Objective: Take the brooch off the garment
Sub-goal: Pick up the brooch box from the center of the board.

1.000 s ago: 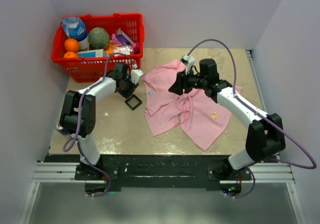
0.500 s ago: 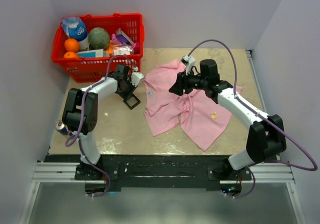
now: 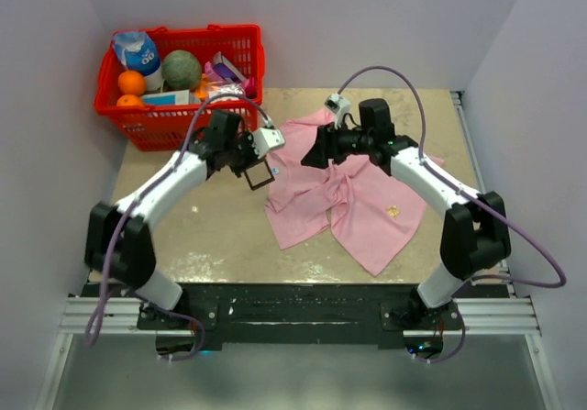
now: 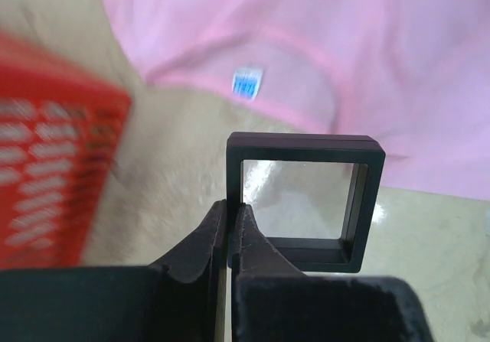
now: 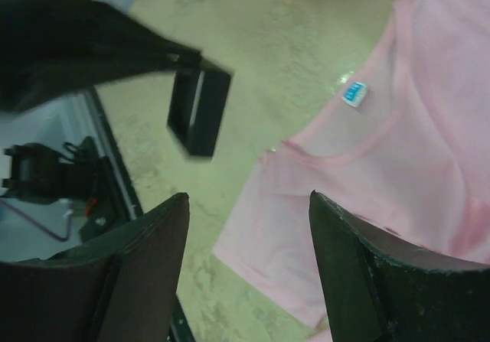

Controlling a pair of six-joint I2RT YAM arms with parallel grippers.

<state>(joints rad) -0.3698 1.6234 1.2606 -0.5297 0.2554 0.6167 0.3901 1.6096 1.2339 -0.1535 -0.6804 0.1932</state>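
Note:
The garment, a pink T-shirt, lies crumpled on the table's middle right. The brooch is a tiny pale-gold speck on its lower right part; neither wrist view shows it. My left gripper is shut on one side of a small black square frame box, held just left of the shirt's collar. In the left wrist view the fingers pinch the frame's left bar. My right gripper hovers open over the collar area; its jaws stand wide apart above the pink cloth, holding nothing.
A red basket with oranges, a melon, a bottle and packets stands at the back left. A small blue-white tag marks the shirt's collar. The black frame and the left arm sit close to my right gripper.
My left gripper has closed on the black frame and carried it right, toward the shirt's collar. My right gripper has opened wider and shifted slightly left.

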